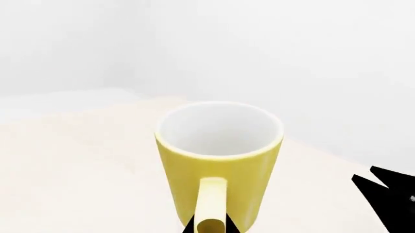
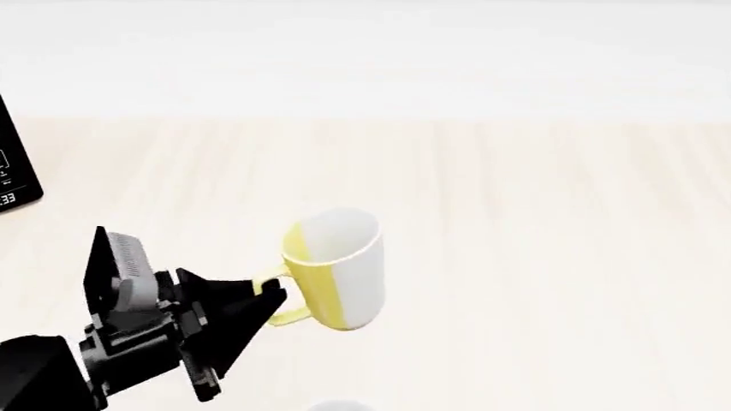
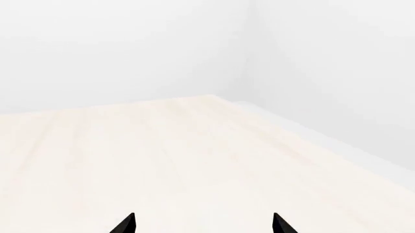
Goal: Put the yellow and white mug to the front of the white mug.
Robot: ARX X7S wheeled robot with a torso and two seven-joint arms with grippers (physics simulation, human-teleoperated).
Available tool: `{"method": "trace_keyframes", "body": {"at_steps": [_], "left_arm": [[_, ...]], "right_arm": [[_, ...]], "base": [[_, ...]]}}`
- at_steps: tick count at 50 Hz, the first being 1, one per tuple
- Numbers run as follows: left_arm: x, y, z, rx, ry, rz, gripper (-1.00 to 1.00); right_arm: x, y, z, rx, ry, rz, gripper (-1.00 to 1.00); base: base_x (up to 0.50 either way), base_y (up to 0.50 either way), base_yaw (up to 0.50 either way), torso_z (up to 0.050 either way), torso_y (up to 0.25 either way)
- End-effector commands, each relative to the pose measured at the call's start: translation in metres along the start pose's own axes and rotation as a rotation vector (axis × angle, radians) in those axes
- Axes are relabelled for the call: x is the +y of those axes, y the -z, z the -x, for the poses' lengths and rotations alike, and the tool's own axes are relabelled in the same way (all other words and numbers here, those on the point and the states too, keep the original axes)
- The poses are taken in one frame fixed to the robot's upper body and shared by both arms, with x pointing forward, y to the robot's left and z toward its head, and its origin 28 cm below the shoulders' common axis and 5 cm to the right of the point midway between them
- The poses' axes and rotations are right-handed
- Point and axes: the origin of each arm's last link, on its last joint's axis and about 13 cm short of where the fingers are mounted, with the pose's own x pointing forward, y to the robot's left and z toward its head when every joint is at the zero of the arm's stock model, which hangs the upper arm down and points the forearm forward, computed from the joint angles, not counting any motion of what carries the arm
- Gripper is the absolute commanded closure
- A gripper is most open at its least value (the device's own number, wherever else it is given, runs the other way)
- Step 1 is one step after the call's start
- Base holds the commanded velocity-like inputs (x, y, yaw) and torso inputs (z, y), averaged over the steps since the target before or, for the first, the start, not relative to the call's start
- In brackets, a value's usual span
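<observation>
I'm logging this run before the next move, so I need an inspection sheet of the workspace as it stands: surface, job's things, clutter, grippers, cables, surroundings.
Surface: pale wood table, bare where visible.
Job's things: yellow and white mug tilted, apparently lifted; a white sliver at the head view's bottom edge may be the white mug, too little to tell.
Clutter: black device at the left edge.
Grippers: left gripper at the mug's yellow handle, apparently shut on it; right gripper open over bare table, only its fingertips show.
Cables: nothing seen.
Surroundings: plain white walls.
</observation>
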Motion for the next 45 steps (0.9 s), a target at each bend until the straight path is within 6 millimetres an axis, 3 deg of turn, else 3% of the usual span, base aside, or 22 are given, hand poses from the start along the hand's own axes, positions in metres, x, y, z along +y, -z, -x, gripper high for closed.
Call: {"method": "trace_keyframes", "body": {"at_steps": [1, 13, 45], "left_arm": [[-0.002, -0.021, -0.005, 0.004, 0.232, 0.045, 1.00], [-0.001, -0.031, -0.009, 0.009, 0.244, 0.021, 1.00], [0.017, -0.006, -0.002, 0.068, 0.102, -0.014, 1.00]], "right_arm": [[-0.002, 0.000, 0.000, -0.001, 0.007, -0.003, -1.00], [-0.002, 0.000, 0.001, -0.001, 0.004, -0.001, -1.00], [0.001, 0.001, 0.000, 0.003, -0.011, 0.008, -1.00]], "base": [[0.00, 0.00, 0.00, 0.000, 0.000], [0.00, 0.00, 0.00, 0.000, 0.000], [0.00, 0.00, 0.00, 0.000, 0.000]]}}
